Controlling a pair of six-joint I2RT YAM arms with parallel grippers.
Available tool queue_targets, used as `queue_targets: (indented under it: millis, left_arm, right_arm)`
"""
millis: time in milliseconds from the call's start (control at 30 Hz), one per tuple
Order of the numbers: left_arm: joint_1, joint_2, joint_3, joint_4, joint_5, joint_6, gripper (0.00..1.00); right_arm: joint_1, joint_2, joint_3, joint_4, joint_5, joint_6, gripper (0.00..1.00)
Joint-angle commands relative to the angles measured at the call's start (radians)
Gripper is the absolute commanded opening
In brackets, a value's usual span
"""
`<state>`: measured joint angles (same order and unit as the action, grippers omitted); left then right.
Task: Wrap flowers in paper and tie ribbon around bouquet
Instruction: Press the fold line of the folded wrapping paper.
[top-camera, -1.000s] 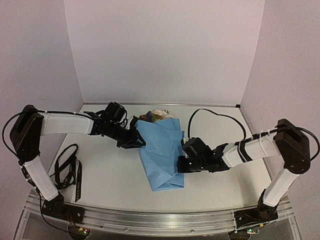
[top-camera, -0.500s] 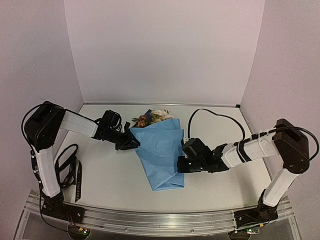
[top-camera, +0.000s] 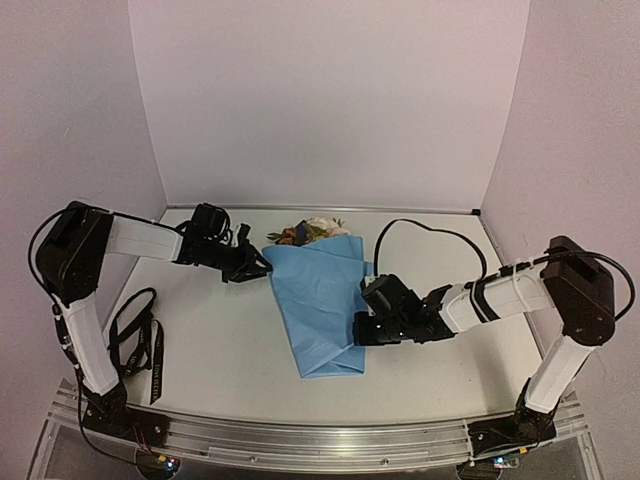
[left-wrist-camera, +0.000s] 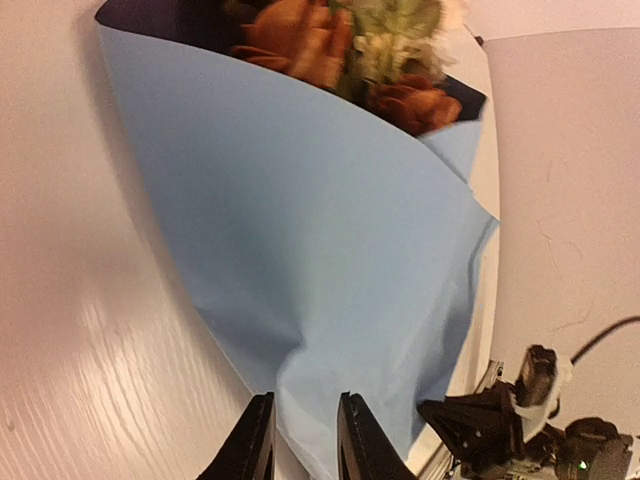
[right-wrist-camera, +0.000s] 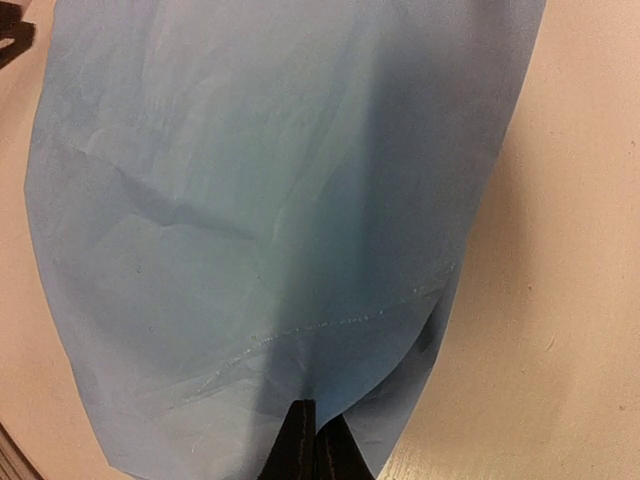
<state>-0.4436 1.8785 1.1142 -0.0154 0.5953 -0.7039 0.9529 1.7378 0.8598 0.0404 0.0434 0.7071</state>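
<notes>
Top view: the left gripper (top-camera: 262, 270) has backed off the bouquet (top-camera: 320, 300). The bouquet lies just to its right, with the flowers (top-camera: 310, 232) pointing far and the narrow end near.
Left wrist: its fingers (left-wrist-camera: 255, 448) are narrowly parted and empty.
Right wrist: the right gripper (right-wrist-camera: 305, 450) is closed at the bouquet's edge.

lab test booth, plain white walls (top-camera: 330, 100), aluminium mounting rail (top-camera: 320, 437)
</notes>
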Motion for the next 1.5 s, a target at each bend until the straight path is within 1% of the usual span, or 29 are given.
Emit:
queue_targets:
  millis: [0,67,133,200,300,500,633,733,900,967,1133,1233,1367,1467]
  left_arm:
    - [-0.094,-0.166,-0.064,0.008,0.005,0.007,0.21]
    - [-0.149,-0.157,-0.065,0.009,0.001,0.005,0.2]
    - [-0.176,-0.129,-0.067,0.02,-0.001,-0.011,0.18]
    - [-0.183,-0.095,-0.086,0.082,0.023,-0.05,0.15]
    - [-0.191,-0.058,-0.101,0.142,0.061,-0.086,0.15]
    - [-0.189,0.021,-0.096,0.143,0.057,-0.093,0.14]
    - [-0.164,0.059,-0.093,0.112,0.013,-0.096,0.13]
    - [-0.114,0.083,-0.084,0.081,-0.016,-0.078,0.13]
    - [-0.044,0.136,0.012,0.017,-0.029,-0.018,0.16]
    - [-0.023,0.159,0.077,-0.039,-0.033,0.002,0.17]
    - [0.006,0.145,0.165,-0.106,-0.04,0.05,0.18]
    - [0.009,0.129,0.204,-0.165,-0.05,0.092,0.2]
    - [-0.011,0.072,0.185,-0.17,-0.026,0.099,0.19]
    - [-0.077,0.02,0.145,-0.169,-0.031,0.101,0.18]
  right_arm:
    - [-0.009,0.026,0.051,-0.013,-0.008,0.005,0.0]
    - [-0.012,0.033,0.064,-0.014,-0.012,0.006,0.0]
    - [-0.015,0.04,0.076,-0.016,-0.012,0.009,0.0]
    - [-0.016,0.043,0.083,-0.018,-0.004,0.01,0.0]
    - [-0.029,0.045,0.092,-0.032,0.013,0.017,0.0]
    - [-0.06,0.068,0.129,-0.039,-0.014,0.025,0.0]
    - [-0.061,0.062,0.109,-0.039,-0.003,0.029,0.0]
    - [-0.064,0.066,0.099,-0.039,-0.007,0.029,0.0]
    - [-0.065,0.097,0.116,-0.039,-0.036,0.04,0.0]
    - [-0.065,0.103,0.113,-0.033,-0.036,0.056,0.0]
    - [-0.063,0.081,0.072,0.012,-0.035,0.121,0.0]
    - [-0.06,0.055,0.054,0.022,-0.036,0.129,0.0]
    - [-0.062,0.034,0.06,0.008,-0.025,0.112,0.0]
    - [-0.062,0.03,0.071,-0.001,-0.018,0.109,0.0]
